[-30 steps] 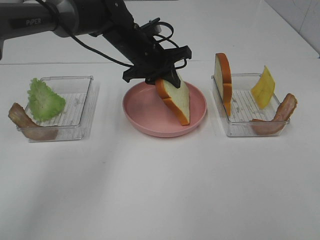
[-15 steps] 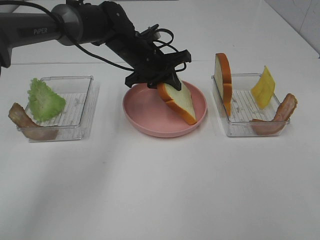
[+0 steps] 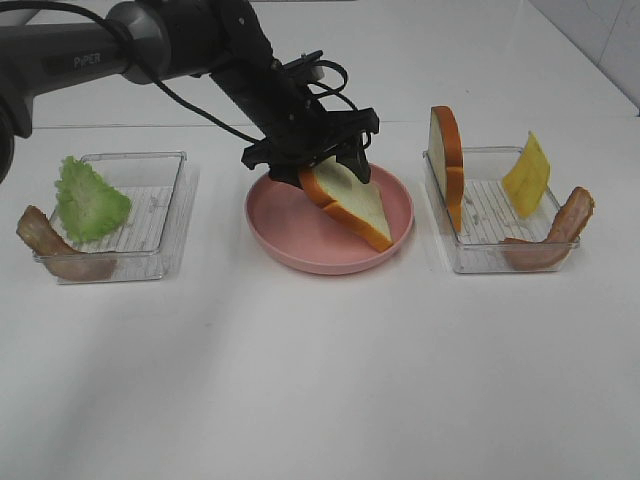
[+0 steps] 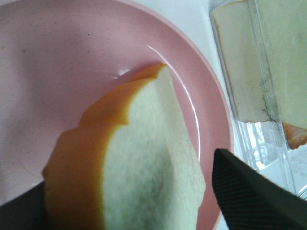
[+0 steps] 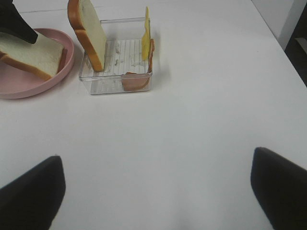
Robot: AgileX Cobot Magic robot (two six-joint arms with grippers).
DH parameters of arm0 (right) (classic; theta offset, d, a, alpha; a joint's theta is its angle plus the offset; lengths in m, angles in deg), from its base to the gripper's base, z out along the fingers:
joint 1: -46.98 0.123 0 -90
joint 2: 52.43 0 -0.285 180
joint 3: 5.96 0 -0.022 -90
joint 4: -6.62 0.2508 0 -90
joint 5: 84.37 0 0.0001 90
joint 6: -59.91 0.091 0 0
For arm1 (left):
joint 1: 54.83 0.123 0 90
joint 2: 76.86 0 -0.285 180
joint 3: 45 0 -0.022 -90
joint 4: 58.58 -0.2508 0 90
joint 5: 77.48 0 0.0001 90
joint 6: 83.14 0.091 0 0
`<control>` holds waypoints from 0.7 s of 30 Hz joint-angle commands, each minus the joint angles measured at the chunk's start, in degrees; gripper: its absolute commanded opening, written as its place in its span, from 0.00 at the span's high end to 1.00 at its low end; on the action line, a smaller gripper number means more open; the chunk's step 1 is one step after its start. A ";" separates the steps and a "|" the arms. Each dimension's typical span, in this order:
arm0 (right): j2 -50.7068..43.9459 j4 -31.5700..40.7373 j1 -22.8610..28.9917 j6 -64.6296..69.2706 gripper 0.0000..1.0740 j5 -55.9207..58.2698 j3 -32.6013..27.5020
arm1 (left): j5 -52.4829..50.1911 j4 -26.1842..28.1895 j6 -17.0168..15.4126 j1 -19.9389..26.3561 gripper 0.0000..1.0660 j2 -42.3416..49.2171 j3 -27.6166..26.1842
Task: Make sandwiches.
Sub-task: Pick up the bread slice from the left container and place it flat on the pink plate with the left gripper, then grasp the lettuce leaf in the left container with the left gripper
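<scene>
Bread slice [image 3: 352, 203], white with orange-brown crust, leans on pink plate [image 3: 285, 228]; left hand [image 3: 328, 172] spread around it.

Bread slice [image 4: 153, 163], leaning on pink plate [image 4: 53, 67]

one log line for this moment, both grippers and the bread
left gripper: open, astride bread slice | bread slice: tilted, lower edge in pink plate | right gripper: open, empty
</scene>
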 commanded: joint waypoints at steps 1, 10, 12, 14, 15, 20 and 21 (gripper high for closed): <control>-1.78 -0.34 -0.29 -0.23 0.08 -0.57 -0.17 | 6.36 -8.77 -4.41 -0.23 0.31 0.06 -4.24; -1.78 -0.34 -0.29 -0.23 0.08 -0.57 -0.17 | 19.42 -22.69 -9.68 -0.23 0.25 0.06 -12.32; -1.78 -0.34 -0.29 -0.23 0.08 -0.57 -0.17 | 21.20 -23.61 -10.08 -0.23 0.23 0.06 -13.41; -1.78 -0.34 -0.29 -0.23 0.08 -0.57 -0.17 | 25.15 -25.61 -10.77 -0.23 0.17 0.40 -16.27; -1.78 -0.34 -0.29 -0.23 0.08 -0.57 -0.17 | 25.15 -25.61 -10.77 -0.23 0.17 0.40 -16.27; -1.78 -0.34 -0.29 -0.23 0.08 -0.57 -0.17 | 25.15 -25.32 -10.54 -0.23 0.17 2.46 -16.10; -1.78 -0.34 -0.29 -0.23 0.08 -0.57 -0.17 | 25.15 -25.44 -9.57 -0.23 0.18 3.84 -15.81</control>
